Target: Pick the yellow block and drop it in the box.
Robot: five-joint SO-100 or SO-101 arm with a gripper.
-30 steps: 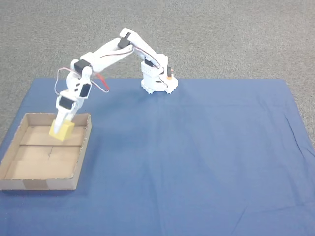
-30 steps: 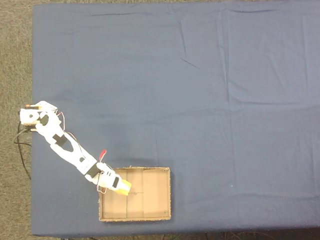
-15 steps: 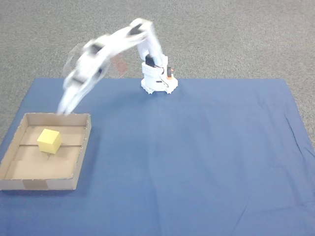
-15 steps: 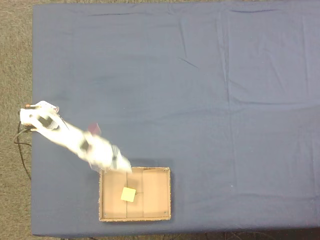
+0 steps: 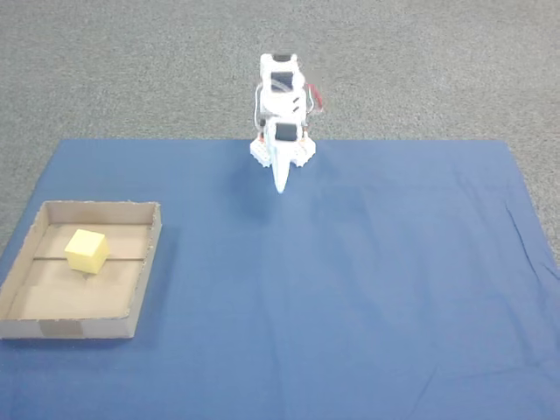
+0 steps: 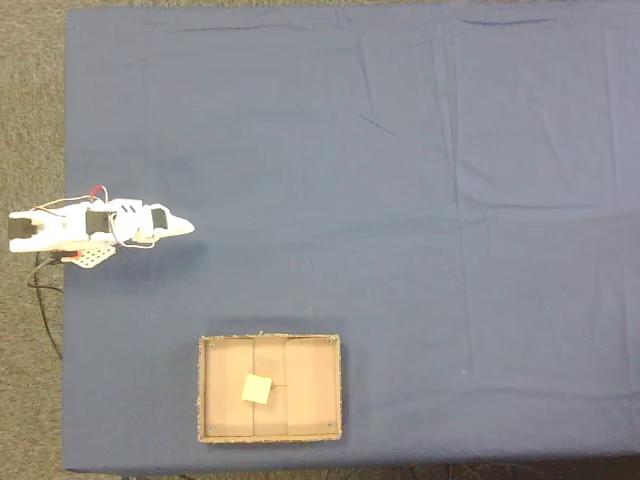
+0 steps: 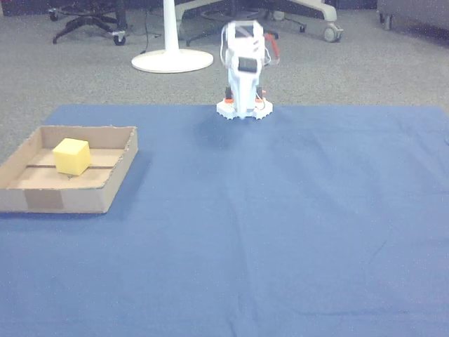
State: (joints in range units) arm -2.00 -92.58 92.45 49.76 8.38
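Yellow block [image 5: 87, 251] sits on the floor of the box [image 5: 149, 262], on the flap seam, clear of all walls; same in the other fixed view [image 6: 257, 389]. Looks light, stiff, plain-faced, so if you regrasp, pinch two opposite flat sides. Task looks done to me. Your claw [image 5: 281, 181] is folded at the arm base, well apart from the box, fingers together, holding nothing. Blue cloth [image 5: 367, 289] covers the table
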